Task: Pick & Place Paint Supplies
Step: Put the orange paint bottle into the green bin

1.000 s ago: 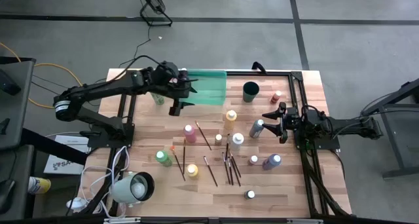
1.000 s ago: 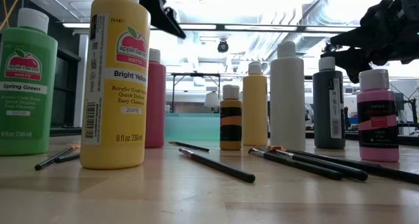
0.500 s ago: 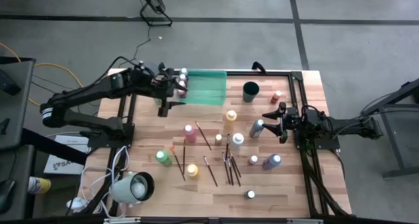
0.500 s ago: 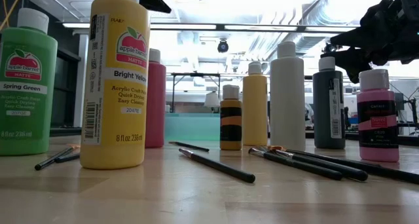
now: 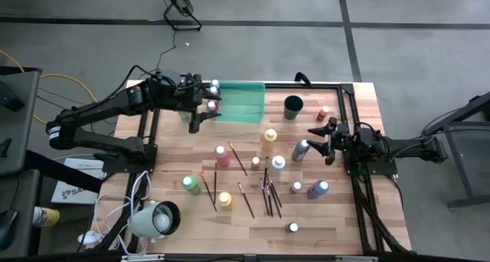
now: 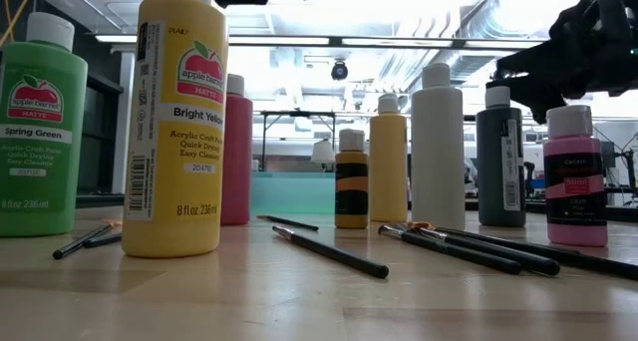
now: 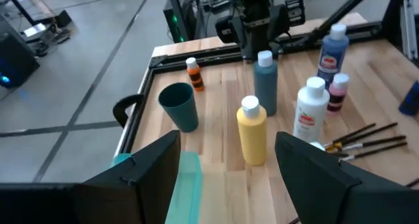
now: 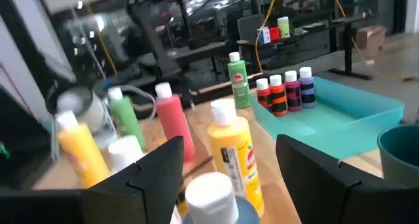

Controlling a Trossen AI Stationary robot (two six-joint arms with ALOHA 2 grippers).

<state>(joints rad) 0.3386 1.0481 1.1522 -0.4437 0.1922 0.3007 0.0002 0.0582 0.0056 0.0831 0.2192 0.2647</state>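
Observation:
Paint bottles stand across the table: pink, yellow, grey, white, green and purple. Thin dark paintbrushes lie flat among them. Small bottles stand upright in the left end of the green tray. My left gripper hangs open above that end of the tray; nothing is between its fingers. My right gripper waits open at the table's right, pointing level at the grey bottle's cap without touching it.
A dark round cup stands right of the tray, with a small orange bottle beyond it. Black frame rails run along the table's far and right sides. A white round lamp-like object sits at the near left corner.
My left gripper has risen higher over the tray and drawn back toward the table's left edge, rolling a little, its fingers still open. In the low view it has climbed almost out of the picture's top. Small bottles at the tray's left end now show uncovered.

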